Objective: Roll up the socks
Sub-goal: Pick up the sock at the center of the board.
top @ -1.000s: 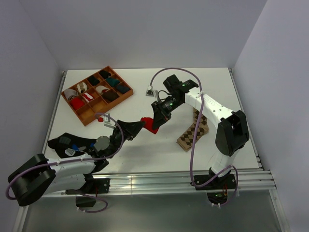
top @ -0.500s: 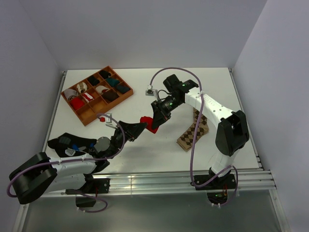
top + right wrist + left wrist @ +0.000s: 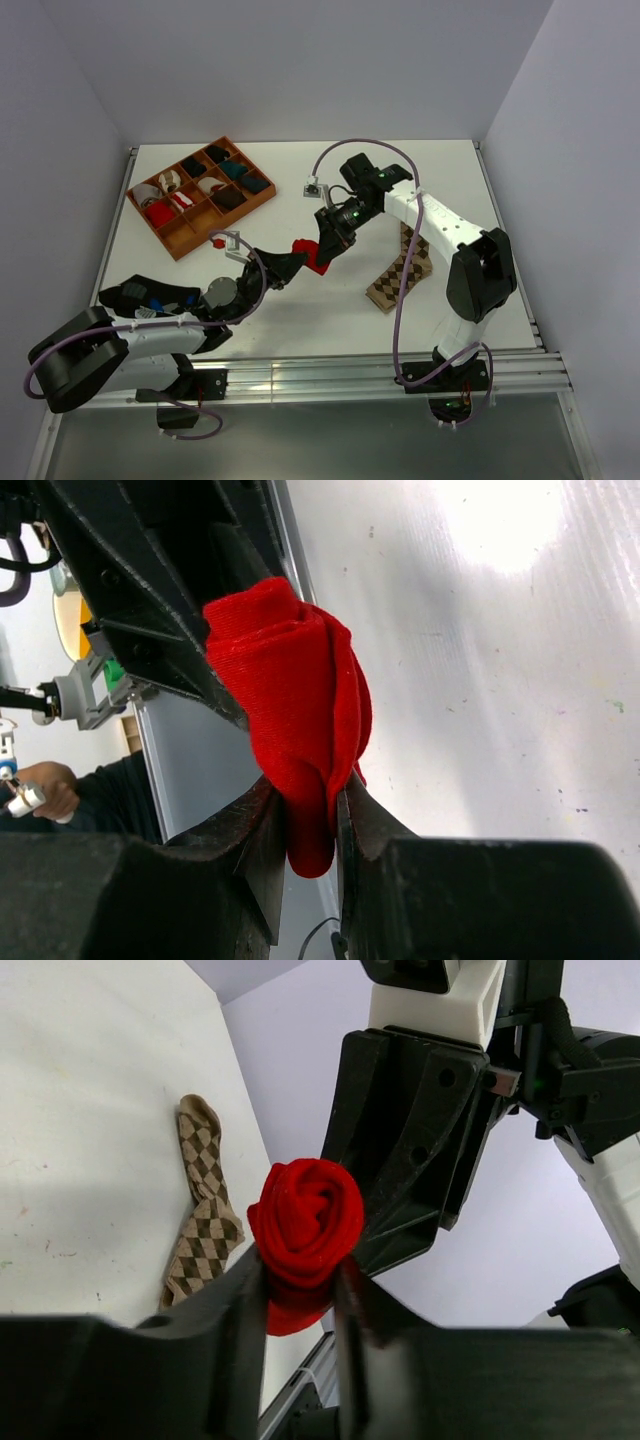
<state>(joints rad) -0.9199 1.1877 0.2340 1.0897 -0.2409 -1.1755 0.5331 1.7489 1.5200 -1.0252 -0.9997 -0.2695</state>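
The red sock [image 3: 308, 254] is rolled into a tight ball and held above the table between both grippers. My left gripper [image 3: 297, 260] is shut on it from the lower left; in the left wrist view the roll [image 3: 305, 1222] sits between my fingers. My right gripper [image 3: 322, 255] is shut on it from the upper right; in the right wrist view the red sock [image 3: 295, 725] is pinched between the pads. Its white patch is hidden. The tan-and-brown argyle sock [image 3: 402, 271] lies flat on the table at the right, and shows in the left wrist view [image 3: 203, 1215].
An orange-brown divided tray [image 3: 250, 202] with several sock rolls stands at the back left. A dark heap of socks [image 3: 140, 295] lies at the near left beside the left arm. The right arm's cable [image 3: 400, 300] hangs over the argyle sock.
My left gripper has moved right with the red roll, closing in on the right gripper. The right arm has barely moved.
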